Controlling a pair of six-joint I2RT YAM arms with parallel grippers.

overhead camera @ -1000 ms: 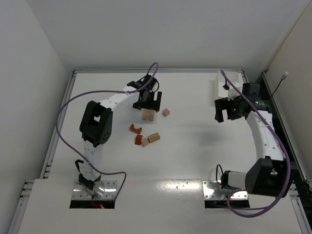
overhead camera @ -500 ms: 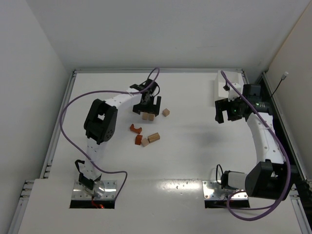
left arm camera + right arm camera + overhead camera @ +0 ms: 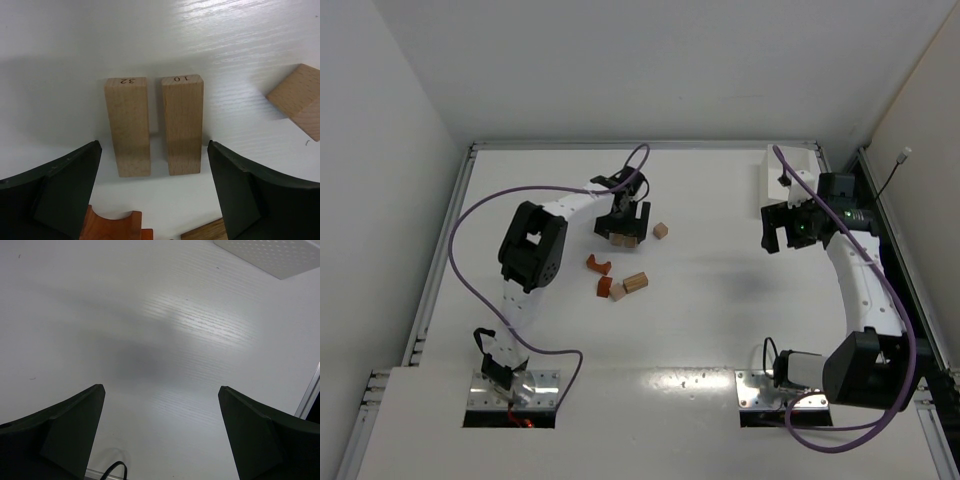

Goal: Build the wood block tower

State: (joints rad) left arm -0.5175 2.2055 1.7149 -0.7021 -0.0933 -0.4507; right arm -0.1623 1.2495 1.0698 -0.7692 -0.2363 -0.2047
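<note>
Two pale tan wood blocks stand upright side by side, one marked 32 and one marked 10, a narrow gap between them. My left gripper is open and low over them, a finger on each outer side, touching neither. Loose pieces lie around: a pale cube, a reddish-orange arch, an orange cube, a small pale cube and a pale rectangular block. No stacked tower shows. My right gripper hangs open over bare table.
A white rectangular box sits at the back right, just behind the right gripper, its corner in the right wrist view. Raised table rails run along the left and right edges.
My left gripper has come toward the near side and down around the two upright pale blocks. The right arm has not moved.
</note>
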